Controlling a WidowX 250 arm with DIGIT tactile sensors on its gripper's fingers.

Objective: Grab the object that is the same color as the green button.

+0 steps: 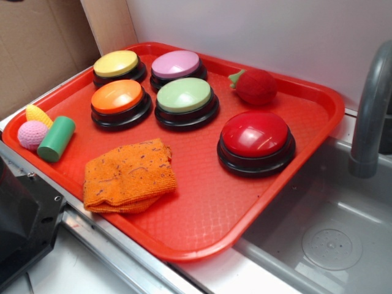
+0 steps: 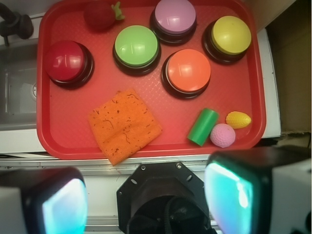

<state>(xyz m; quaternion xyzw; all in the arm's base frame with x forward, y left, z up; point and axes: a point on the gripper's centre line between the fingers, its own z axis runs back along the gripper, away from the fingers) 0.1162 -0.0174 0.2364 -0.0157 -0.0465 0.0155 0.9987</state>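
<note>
Task not begun: the green cylinder (image 2: 203, 126) lies untouched on its side near the red tray's (image 2: 58, 136) edge, touching the pink ball (image 2: 223, 135), beside the yellow corn toy (image 2: 238, 119). The matching green button (image 2: 136, 47) sits mid-tray. The gripper (image 2: 146, 195) hangs high, off the tray; fingers (image 2: 234, 190) spread wide, holding nothing. Approach, descent and grasp all remain.

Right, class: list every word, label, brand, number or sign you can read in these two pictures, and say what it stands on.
None: no view shows readable text.
The button tops, including the green button, are plain.
The green cylinder, orange cloth and red tray carry no print.
The gripper shows no label.
</note>
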